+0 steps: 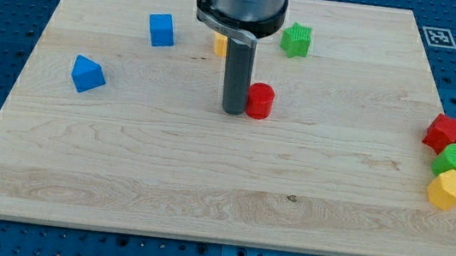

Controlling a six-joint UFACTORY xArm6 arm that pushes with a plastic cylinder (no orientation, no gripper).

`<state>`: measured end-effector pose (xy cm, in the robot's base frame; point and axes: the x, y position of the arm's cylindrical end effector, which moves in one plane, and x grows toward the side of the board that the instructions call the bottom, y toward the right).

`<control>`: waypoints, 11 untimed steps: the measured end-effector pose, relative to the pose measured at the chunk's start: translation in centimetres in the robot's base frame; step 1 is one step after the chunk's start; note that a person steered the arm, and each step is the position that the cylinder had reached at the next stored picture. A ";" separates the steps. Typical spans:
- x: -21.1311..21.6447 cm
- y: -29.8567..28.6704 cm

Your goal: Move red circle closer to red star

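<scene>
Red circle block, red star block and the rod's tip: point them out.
Red circle block (260,100), camera view, its top face.
Red star block (445,132), camera view, its centre.
My tip (232,110), camera view, rod's lower end, beside the circle.

On the pale wooden board (203,194), my tip (233,111) stands touching the left side of the red circle block (259,101) near the middle. Far to the right, at the board's edge, the red star block (445,133) sits just above a green round block (454,159) and a yellow hexagonal block (449,189).
</scene>
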<state>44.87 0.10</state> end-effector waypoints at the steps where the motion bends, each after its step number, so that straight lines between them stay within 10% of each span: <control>1: 1.1 0.0; 11: -0.7 14.0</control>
<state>44.15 14.11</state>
